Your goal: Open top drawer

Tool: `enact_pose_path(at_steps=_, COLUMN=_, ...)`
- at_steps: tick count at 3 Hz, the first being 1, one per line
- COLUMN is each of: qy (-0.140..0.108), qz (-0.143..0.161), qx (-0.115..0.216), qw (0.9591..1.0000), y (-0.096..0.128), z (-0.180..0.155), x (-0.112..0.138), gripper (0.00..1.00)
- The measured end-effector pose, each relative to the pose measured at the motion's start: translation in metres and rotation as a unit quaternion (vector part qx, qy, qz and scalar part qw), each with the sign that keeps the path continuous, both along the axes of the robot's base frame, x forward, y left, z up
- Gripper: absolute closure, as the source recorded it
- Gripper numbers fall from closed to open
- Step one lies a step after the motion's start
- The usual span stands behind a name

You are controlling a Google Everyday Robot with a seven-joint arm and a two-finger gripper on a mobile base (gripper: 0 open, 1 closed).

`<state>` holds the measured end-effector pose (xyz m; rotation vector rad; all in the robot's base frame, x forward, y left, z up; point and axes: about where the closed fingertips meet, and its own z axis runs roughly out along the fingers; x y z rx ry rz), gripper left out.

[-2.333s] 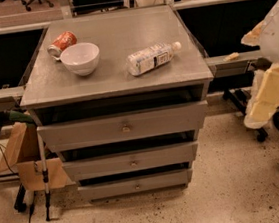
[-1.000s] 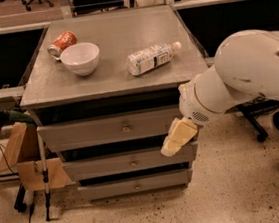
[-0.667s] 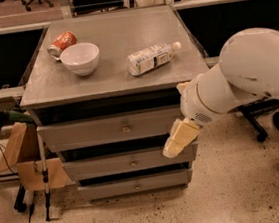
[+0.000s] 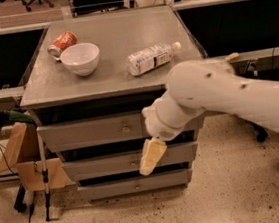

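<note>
So the top drawer point(image 4: 89, 132) sits dead centre of the frame, right under the grey cabinet top point(image 4: 120, 30), with a dark gap above its front panel and its small metal knob point(image 4: 126, 128) in plain view. The right end of that panel is hidden behind the big white arm point(image 4: 228, 98), which reaches in from the right edge. The tan gripper point(image 4: 152, 156) hangs just below and right of the knob, in front of the middle drawer point(image 4: 100, 165), not touching the knob. It's released, not clenched. The bottom drawer point(image 4: 118, 188) is underneath. Up top there's a white bowl point(image 4: 80, 58) with a tipped soda can point(image 4: 62, 43) just behind it at upper left, and a plastic bottle point(image 4: 151, 58) lying on its side to the right. A cardboard box point(image 4: 27, 164) sits on the floor at the left.
</note>
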<state>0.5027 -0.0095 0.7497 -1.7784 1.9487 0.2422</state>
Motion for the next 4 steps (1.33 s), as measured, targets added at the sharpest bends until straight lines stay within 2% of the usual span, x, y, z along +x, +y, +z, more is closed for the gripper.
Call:
enact_pose_path(at_steps=1, qy=0.014, qz=0.024, qx=0.0, qw=0.9996, y=0.029, z=-0.029, x=0.013, gripper=0.0)
enact_pose_path(at_steps=2, qy=0.014, qz=0.039, qx=-0.001, qw=0.9991, y=0.062, z=-0.046, x=0.039, gripper=0.0)
enact_pose_path(at_steps=3, qy=0.0, qz=0.046, qx=0.003, qw=0.9989, y=0.087, z=-0.046, x=0.063, gripper=0.0)
enact_pose_path(at_steps=4, qy=-0.011, qz=0.04, qx=0.004, qw=0.9991, y=0.098, z=-0.046, x=0.085, gripper=0.0)
